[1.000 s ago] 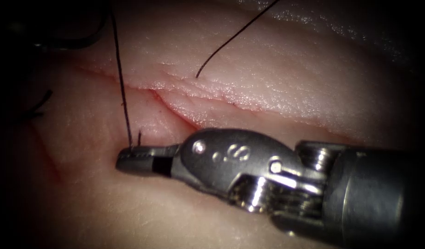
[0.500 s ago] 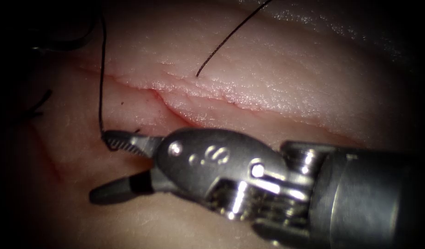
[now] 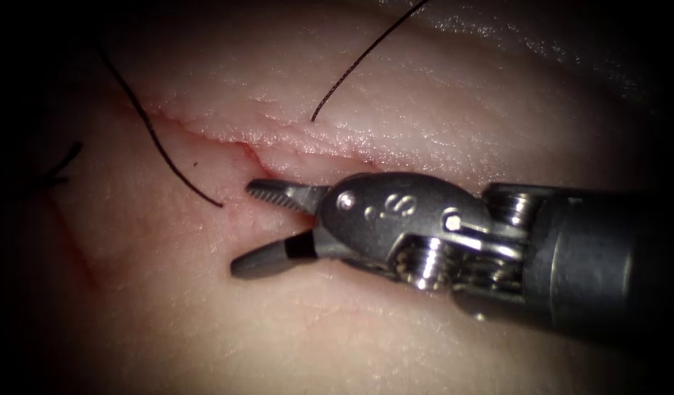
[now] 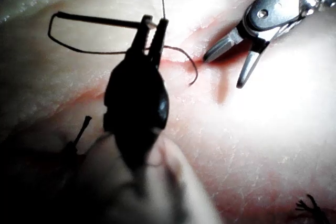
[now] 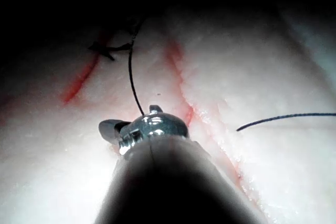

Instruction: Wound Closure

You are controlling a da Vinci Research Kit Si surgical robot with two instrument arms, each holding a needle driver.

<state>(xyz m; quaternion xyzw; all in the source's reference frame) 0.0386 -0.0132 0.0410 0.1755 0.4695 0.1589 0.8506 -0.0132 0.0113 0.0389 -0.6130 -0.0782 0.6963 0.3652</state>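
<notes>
Over the tissue [image 3: 425, 110], just below the cut [image 3: 227, 139], the right arm's tool [image 3: 258, 223] comes in from the right with its jaws spread and nothing between them. The upper, toothed jaw points at the wound edge while the lower one lies lower left of it, close to the surface. A second ago these jaws were pressed together on the thread [image 3: 154, 139] near where it comes out of the tissue; half a second ago they had parted, and now that thread comes out of the tissue left of the tool, running up and away to the left. Another stretch of thread [image 3: 359, 66] goes into the tissue on the far side of the cut. In the left wrist view the left arm's tool [image 4: 152, 27] appears dark, its jaws pinched on the needle [image 4: 105, 21], whose thread loops off to one side and curls back to where it comes out of the tissue near the reddened cut [image 4: 178, 61].
</notes>
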